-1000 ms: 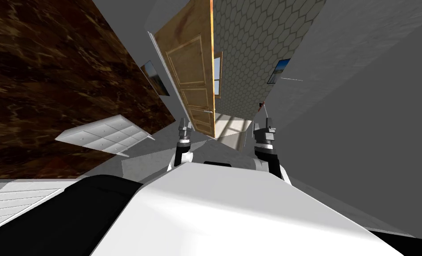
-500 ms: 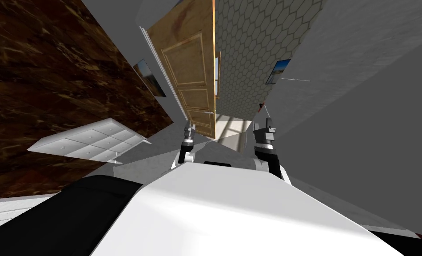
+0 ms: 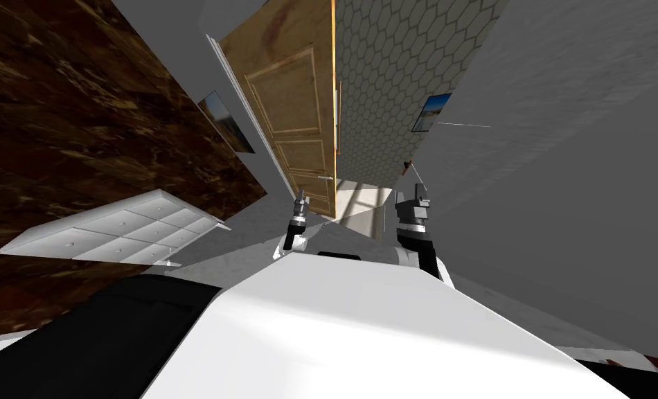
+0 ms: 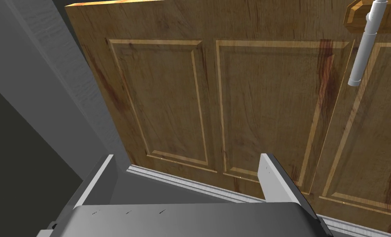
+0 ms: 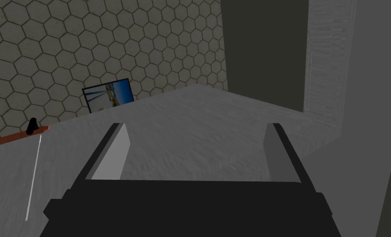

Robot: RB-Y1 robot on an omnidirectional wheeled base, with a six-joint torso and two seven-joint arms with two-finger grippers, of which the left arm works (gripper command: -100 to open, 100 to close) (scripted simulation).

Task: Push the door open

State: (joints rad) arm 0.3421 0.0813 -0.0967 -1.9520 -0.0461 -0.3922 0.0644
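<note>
The panelled wooden door (image 3: pixel 296 104) stands partly open straight ahead, with its free edge toward the hexagon-tiled room beyond. A light grey lever handle (image 3: pixel 325 178) sits near that edge. My left gripper (image 3: pixel 300 201) is low at the door's face, open, with nothing between its fingers. In the left wrist view the door (image 4: pixel 240 107) is close in front of the open left gripper (image 4: pixel 190 166), and the lever handle (image 4: pixel 365 45) lies off to one side. My right gripper (image 3: pixel 418 192) hangs open near the grey wall, apart from the door; its fingers (image 5: pixel 116 152) hold nothing.
A white chest of drawers (image 3: pixel 113 232) stands against the dark brown marbled wall (image 3: pixel 64 118) on my left. A grey wall (image 3: pixel 563 173) runs along my right. Framed pictures (image 3: pixel 225 125) hang beside the white door frame (image 3: pixel 241 104) and on the tiled wall (image 3: pixel 390 62).
My base has moved forward toward the door. My left gripper has gone up to the door's lower panel, and the door still stands partly open.
</note>
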